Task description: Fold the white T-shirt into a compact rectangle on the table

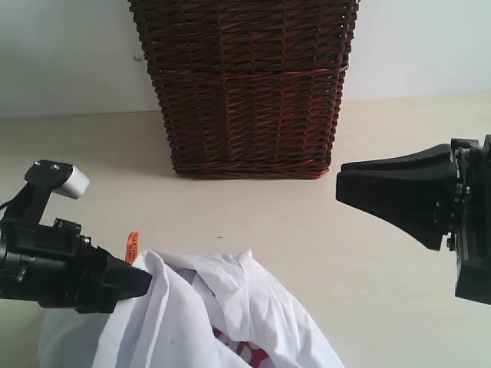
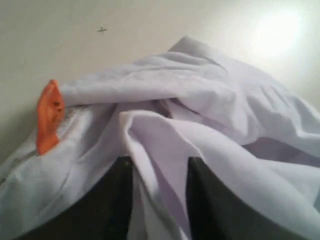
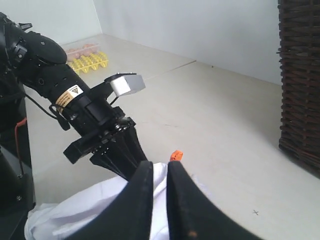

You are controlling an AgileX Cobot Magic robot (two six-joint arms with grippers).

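Note:
The white T-shirt (image 1: 230, 307) lies bunched at the front of the pale table (image 1: 383, 291), and a bit of its red lettering (image 1: 245, 349) shows at the bottom edge. Its orange neck tag (image 1: 132, 245) sticks up beside my left gripper (image 1: 146, 280). That gripper is closing on a fold of the T-shirt (image 2: 200, 100) near the tag (image 2: 48, 117), with cloth draped over its fingertips. My right gripper (image 1: 339, 184) hovers above the table to the right, slightly open and holding nothing. From the right wrist view the T-shirt (image 3: 75, 215) lies beyond its fingers.
A tall dark brown wicker basket (image 1: 245, 84) stands at the back middle of the table, against the white wall. A yellow egg tray (image 3: 90, 60) lies far off behind the left arm (image 3: 80, 110).

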